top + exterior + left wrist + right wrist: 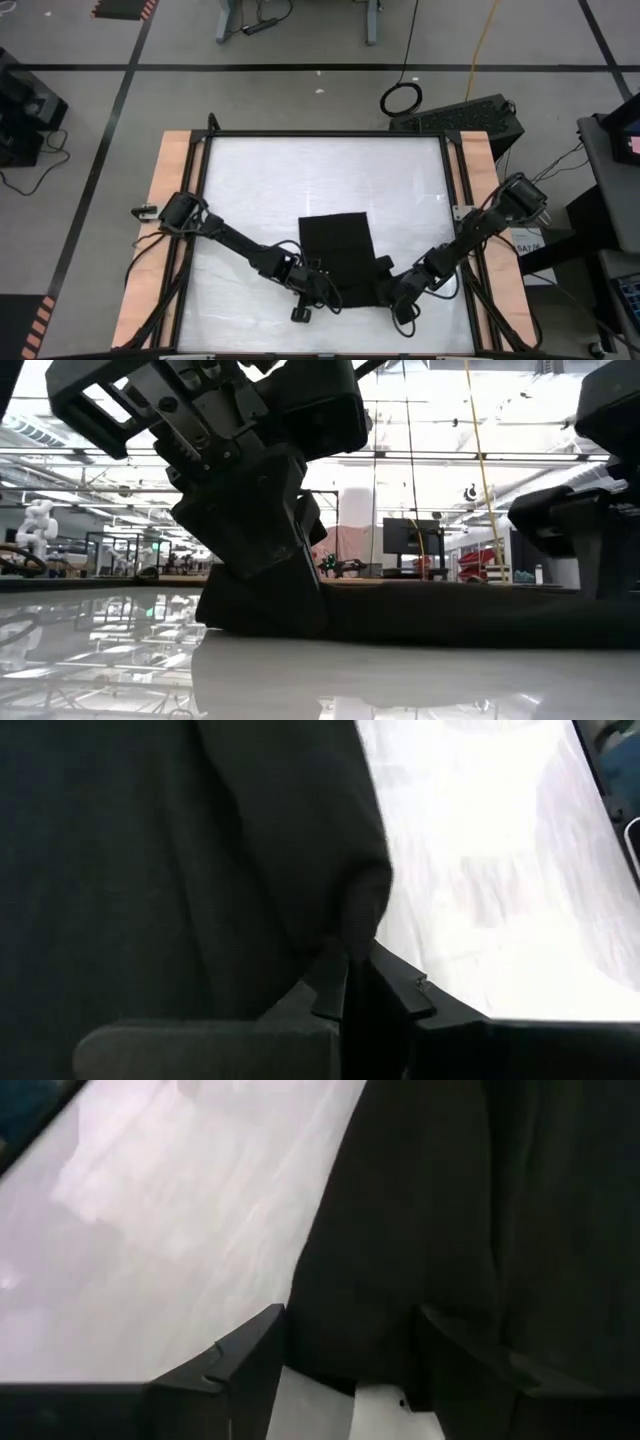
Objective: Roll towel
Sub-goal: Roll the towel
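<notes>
The black towel [338, 245] lies on the white table top, partly folded, with its near end between my two grippers. My left gripper [318, 283] is at the towel's near left corner, shut on the cloth [150, 870]. My right gripper [388, 285] is at the near right corner and is open. In the right wrist view its fingers [250, 1355] stand wide apart with the towel's edge [400, 1280] between them. In the low view the towel [450, 615] is a low dark band on the table. The white tag does not show. My left gripper pinches the towel's near left edge [360, 915] between its two fingers [330, 982]. The cloth bunches into a small hump just beyond the fingertips. The fingers come low from the near left side, and the rest of the towel lies on the table. I cannot tell whether my right gripper touches the cloth between its fingers.
The glossy white table top [300, 170] has a black frame and wooden side strips [170, 200]. Bare surface lies beyond the towel's far edge and on both sides. Black equipment [460, 115] sits on the floor past the far right corner.
</notes>
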Tool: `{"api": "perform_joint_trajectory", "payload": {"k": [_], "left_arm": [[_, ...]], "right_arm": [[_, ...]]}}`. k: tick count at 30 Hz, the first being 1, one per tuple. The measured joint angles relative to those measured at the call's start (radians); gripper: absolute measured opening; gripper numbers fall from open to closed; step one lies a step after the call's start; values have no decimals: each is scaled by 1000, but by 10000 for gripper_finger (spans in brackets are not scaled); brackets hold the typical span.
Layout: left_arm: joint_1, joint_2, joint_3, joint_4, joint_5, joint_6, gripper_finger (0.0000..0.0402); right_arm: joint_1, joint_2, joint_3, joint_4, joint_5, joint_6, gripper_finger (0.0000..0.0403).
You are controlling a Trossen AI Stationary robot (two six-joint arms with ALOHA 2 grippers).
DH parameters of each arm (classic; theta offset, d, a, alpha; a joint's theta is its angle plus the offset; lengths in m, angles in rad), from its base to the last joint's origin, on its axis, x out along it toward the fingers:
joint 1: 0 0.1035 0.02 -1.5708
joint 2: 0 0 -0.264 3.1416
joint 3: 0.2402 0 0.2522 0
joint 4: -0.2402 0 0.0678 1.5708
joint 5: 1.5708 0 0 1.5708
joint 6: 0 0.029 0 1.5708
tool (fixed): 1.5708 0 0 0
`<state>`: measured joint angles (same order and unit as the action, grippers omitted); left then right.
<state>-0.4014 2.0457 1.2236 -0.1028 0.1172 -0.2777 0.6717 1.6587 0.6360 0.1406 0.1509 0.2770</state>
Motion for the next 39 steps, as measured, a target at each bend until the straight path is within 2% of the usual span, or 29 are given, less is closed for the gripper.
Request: {"api": "perform_joint_trajectory", "payload": {"k": [4,6,10,11,23,28,34,39], "left_arm": [[7,1,-1,16,49,-5,22],[10,2,-1,28,81,-12,22],[16,4,-2,50,174,-38,22],[18,4,-2,57,199,-48,22],[90,3,0,197,467,-267,22],[119,3,1,144,518,-317,22],[128,32,3,130,529,-342,22],[128,54,2,150,505,-372,22]], "right_arm": [[8,32,2,12,5,82,184],[9,34,2,9,6,115,144],[8,21,1,4,-23,176,34],[8,16,1,4,-41,190,19],[-5,-14,-4,113,-376,410,4],[-29,-14,-6,139,-421,472,2],[-51,-14,-60,152,-426,569,3],[-65,-15,-116,234,-441,645,3]]}}
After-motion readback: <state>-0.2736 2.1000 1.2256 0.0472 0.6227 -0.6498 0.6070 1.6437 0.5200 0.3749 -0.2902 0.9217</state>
